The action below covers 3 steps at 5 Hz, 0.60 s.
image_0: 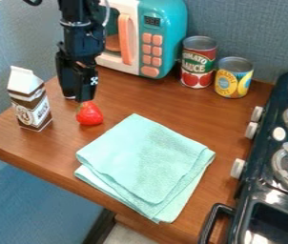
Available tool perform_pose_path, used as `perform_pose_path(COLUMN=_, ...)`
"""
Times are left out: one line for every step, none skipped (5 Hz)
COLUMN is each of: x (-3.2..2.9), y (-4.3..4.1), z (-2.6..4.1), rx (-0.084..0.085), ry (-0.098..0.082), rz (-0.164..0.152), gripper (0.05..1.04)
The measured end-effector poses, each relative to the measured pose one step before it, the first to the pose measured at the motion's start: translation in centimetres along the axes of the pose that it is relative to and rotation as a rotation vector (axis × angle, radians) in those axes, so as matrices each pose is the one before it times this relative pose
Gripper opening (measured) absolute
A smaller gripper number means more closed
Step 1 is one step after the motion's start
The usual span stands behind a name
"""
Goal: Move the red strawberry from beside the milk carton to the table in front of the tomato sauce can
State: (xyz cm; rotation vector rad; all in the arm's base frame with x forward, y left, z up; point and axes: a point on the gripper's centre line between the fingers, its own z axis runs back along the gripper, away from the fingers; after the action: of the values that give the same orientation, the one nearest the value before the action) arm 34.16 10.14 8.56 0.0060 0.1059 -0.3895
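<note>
1. The black gripper (78, 99) is hanging just above the strawberry (90, 115); whether it is clenching, grasping or released, I cannot tell.
2. The strawberry, red and tapering, is resting directly below the gripper's tip; contact cannot be determined.
3. The carton (30, 106), brown and white with a gabled top, is standing left of the tip, displaying a printed label.
4. Beyond the tip, to the right, the red can (198, 64) is showing lettering and tomato pictures; the yellow can (233, 79) beside it is showing print and fruit. Both are presenting ridged metal lids.
5. The teal microwave (166, 28) is standing behind the tip, its window revealing a round brown item.
6. The folded, textured mint cloth (149, 159) is lying nearer the camera, right of the tip, on the wood-grained table (226, 121).
7. The black stove (261, 164) is standing farther right, bearing metal burners.
</note>
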Motion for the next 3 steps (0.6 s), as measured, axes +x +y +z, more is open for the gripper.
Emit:
perform_pose_path(x=0.487, y=0.499, z=-0.655, rx=-0.0001, ry=0.0194, rz=-0.0677, gripper=1.001)
perform_pose_path(x=0.218, y=0.142, z=-0.599, rx=-0.0124, ry=0.0136, rz=-0.0559, gripper=1.001)
perform_pose_path(x=0.066, y=-0.155, z=-0.126, rx=-0.0105, ry=0.0025, rz=-0.0249, gripper=1.001)
